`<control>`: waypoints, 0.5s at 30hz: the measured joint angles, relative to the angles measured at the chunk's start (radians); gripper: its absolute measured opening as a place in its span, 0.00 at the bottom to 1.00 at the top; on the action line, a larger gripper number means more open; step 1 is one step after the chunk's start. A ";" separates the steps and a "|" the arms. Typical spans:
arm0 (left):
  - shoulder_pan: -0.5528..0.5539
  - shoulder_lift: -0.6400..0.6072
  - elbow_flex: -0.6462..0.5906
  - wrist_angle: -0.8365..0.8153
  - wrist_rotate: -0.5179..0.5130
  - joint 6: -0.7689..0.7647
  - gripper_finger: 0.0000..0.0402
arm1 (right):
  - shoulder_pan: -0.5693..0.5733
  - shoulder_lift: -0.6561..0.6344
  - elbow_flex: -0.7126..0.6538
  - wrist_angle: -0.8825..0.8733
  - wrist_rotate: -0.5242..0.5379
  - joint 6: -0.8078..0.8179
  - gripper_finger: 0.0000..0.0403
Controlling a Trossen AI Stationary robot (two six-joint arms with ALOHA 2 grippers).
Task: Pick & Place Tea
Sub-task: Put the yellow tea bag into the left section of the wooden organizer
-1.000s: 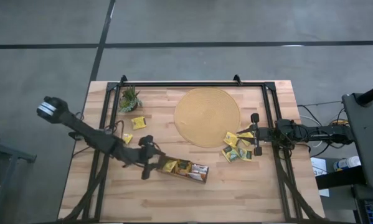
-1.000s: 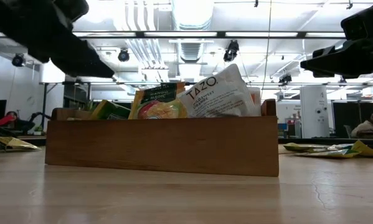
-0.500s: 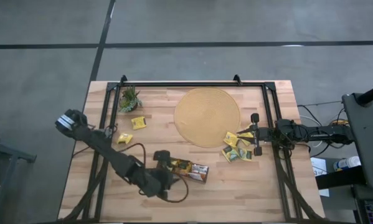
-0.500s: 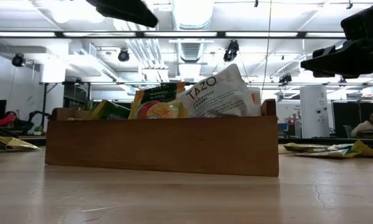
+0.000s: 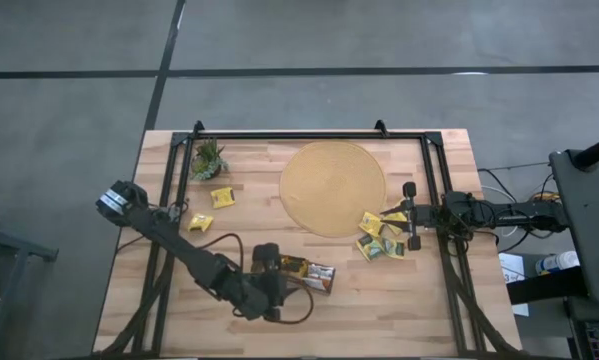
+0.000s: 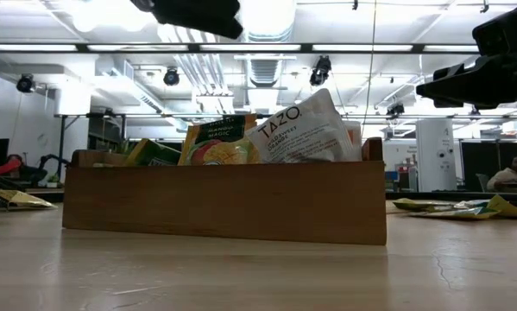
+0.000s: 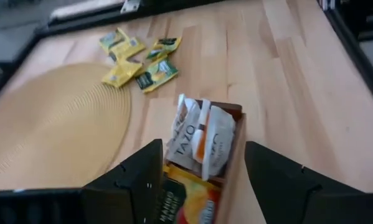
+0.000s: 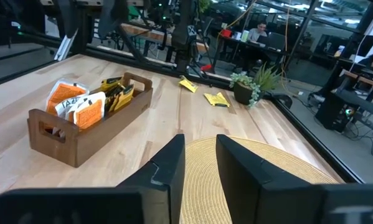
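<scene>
The dark wooden tray (image 5: 314, 274) stands near the table's front middle with several tea sachets (image 7: 198, 137) upright in it. More tea lies flat on the wood. A yellow pile (image 5: 381, 238) sits at the round mat's (image 5: 332, 186) right edge, and two sachets (image 5: 221, 197) lie at the left. My left gripper (image 5: 282, 272) hangs open above the tray's left end, and its fingers (image 7: 142, 171) stand apart on either side of the tray. At the table's right my right gripper (image 5: 410, 215) waits beside the pile, level, with a narrow empty gap (image 8: 200, 158).
A small green plant (image 5: 208, 158) stands at the far left corner. A black frame rail (image 5: 309, 135) runs along the table's far edge and sides. Bare wood (image 5: 389, 300) lies right of the tray and along the near edge. People sit in the room behind (image 8: 259, 31).
My left gripper has risen a little from above the tray's left end. It has swung toward the table's near edge and right, and now hangs over the tray, still open. The tray and the sachets have kept their places.
</scene>
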 joint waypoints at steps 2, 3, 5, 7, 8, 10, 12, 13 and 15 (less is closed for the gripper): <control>-0.001 0.000 0.000 -0.007 0.001 -0.051 0.55 | 0.000 0.000 0.000 0.000 0.000 0.000 0.21; -0.002 -0.001 0.000 -0.016 0.001 -0.074 0.55 | 0.000 0.000 0.000 0.000 0.000 0.000 0.21; -0.005 -0.001 0.000 -0.049 0.001 -0.114 0.54 | 0.000 0.000 0.000 0.000 0.000 0.000 0.20; -0.007 -0.001 0.000 -0.105 0.001 -0.164 0.54 | 0.000 0.000 0.000 0.000 0.000 0.000 0.19; -0.007 -0.001 0.000 -0.138 0.002 -0.195 0.54 | 0.000 0.000 0.000 0.000 0.000 0.000 0.18; -0.007 -0.002 0.000 -0.206 0.001 -0.260 0.53 | 0.000 0.000 0.000 0.000 0.000 0.000 0.18; -0.007 -0.002 0.000 -0.271 0.002 -0.325 0.53 | 0.000 0.000 0.000 0.000 0.000 0.000 0.17; -0.007 -0.001 0.000 -0.298 0.006 -0.355 0.53 | 0.000 0.000 0.000 0.000 0.000 0.000 0.17; -0.007 -0.002 0.000 -0.331 0.026 -0.395 0.53 | 0.000 0.000 0.000 0.000 0.000 0.000 0.17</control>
